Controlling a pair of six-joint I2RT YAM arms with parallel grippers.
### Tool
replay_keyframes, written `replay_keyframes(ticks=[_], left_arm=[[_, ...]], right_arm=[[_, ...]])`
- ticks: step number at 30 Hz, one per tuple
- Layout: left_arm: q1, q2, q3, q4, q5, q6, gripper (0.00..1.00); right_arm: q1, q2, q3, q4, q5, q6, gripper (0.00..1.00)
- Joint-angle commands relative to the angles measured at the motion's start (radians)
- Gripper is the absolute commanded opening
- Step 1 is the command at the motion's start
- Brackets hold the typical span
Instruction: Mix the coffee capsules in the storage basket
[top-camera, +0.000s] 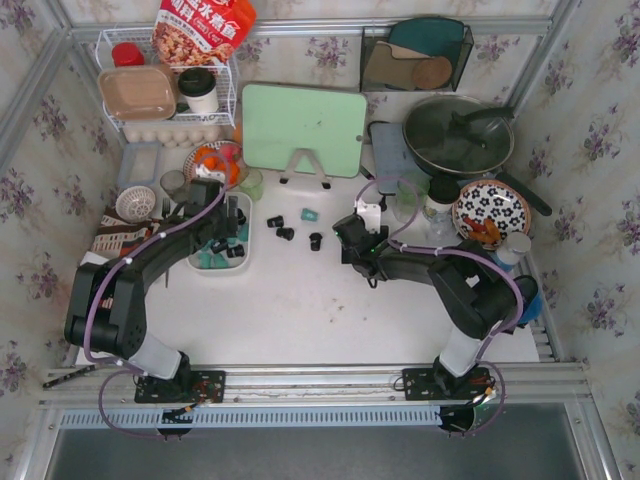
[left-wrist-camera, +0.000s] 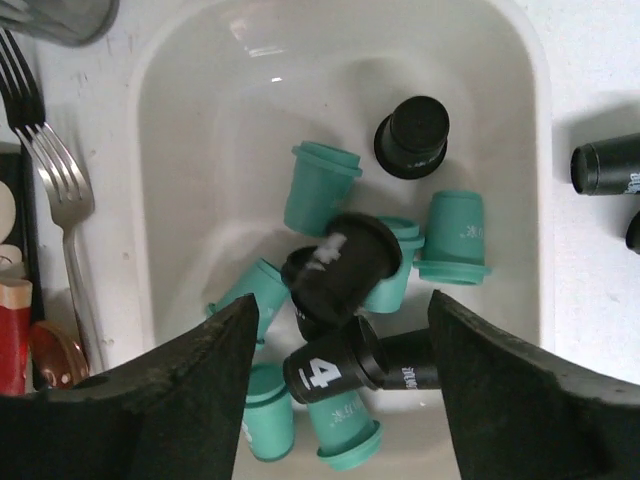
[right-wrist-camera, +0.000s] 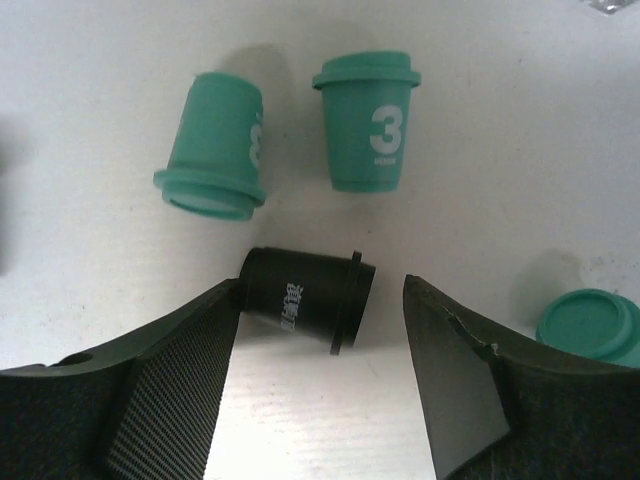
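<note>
The white storage basket holds several teal and black coffee capsules. My left gripper hovers over it, open. Below its jaws a black capsule shows blurred, and another marked "4" lies on the pile. My right gripper is open on the table. A black capsule lies on its side between the fingers, its base against the left finger and a gap at the right. Two teal capsules are just beyond.
More loose capsules lie on the table between the arms, and a teal one sits right of my right gripper. A fork lies left of the basket. A green board, pan and patterned plate stand behind.
</note>
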Motion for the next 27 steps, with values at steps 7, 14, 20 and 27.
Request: replay_keyframes(ticks=[7,14,20,27], left_arm=[[0.005,-0.049,-0.029,-0.005,0.032,-0.053,0.77],[-0.057,-0.232,-0.136,0.164,0.155,0.013,0.77],[-0.199,-0.26,-0.132,0.233,0.284,0.118,0.78],[-0.37,-0.22,-0.065,0.197,0.353,0.232,0.72]], right_arm=[[-0.013,0.042,0.015,0.064,0.03,-0.037,0.48],[-0.013,-0.031,-0.015,0.063,-0.014,-0.064,0.33],[-0.003,-0.269,-0.2,0.336,-0.195,-0.269,0.31],[0.015,-0.668,-0.597,0.877,-0.424,-0.612,0.3]])
